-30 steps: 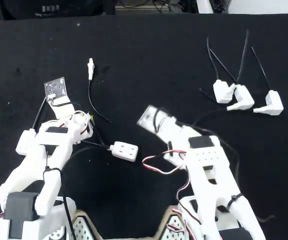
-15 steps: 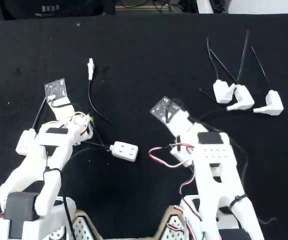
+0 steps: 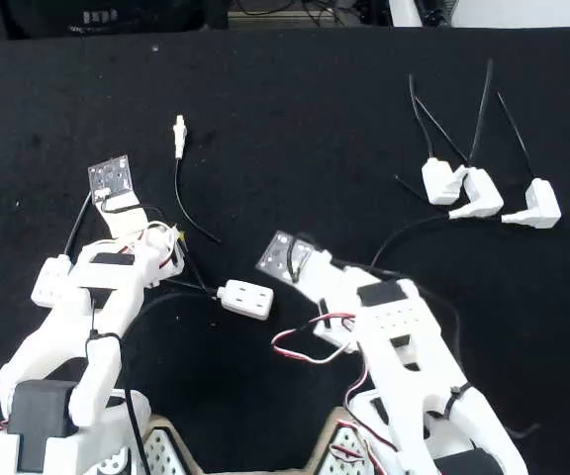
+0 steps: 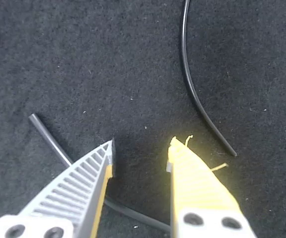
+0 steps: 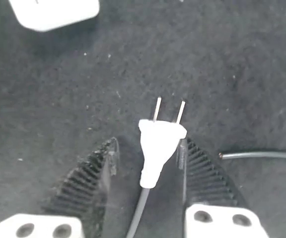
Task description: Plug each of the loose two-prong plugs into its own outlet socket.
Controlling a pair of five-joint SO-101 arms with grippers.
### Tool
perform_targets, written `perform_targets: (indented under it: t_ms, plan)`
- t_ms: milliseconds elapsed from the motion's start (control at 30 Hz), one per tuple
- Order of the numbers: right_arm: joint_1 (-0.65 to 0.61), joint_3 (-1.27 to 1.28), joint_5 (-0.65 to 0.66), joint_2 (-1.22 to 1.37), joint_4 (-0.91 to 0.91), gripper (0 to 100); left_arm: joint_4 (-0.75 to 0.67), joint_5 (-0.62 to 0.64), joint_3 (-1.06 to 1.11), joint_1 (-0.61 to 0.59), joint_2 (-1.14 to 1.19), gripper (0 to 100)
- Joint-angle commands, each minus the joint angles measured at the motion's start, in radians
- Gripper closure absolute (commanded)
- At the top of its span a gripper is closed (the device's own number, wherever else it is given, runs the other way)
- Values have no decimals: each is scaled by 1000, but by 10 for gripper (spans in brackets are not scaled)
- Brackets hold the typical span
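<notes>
A white two-prong plug is seen between the spread fingers of the right end effector. It is separated from the white rectangular outlet block by bare black tabletop. The left end effector is held spread beside a thin black cable.

A white outlet block, slots on its upper face, lies flat near the middle of the black tabletop, its black lead leaving the end toward the left arm. One white two-prong plug sits between the spread fingers of the right end effector, prongs aimed toward the block but apart from it. A slimmer white plug lies farther back on the left, while three angled white connectors on black leads cluster at the far right, the two leftmost touching.
</notes>
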Motion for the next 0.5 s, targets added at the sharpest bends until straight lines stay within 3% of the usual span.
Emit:
perform_targets:
  t_ms: [0, 233, 467]
  plan:
    - [68, 18, 95, -15, -81, 823, -12, 2, -8, -12, -37, 816]
    - [167, 10, 215, -15, -206, 825, -12, 2, -8, -12, -37, 816]
    - [187, -1, 210, -15, -230, 825, -12, 2, -8, -12, -37, 816]
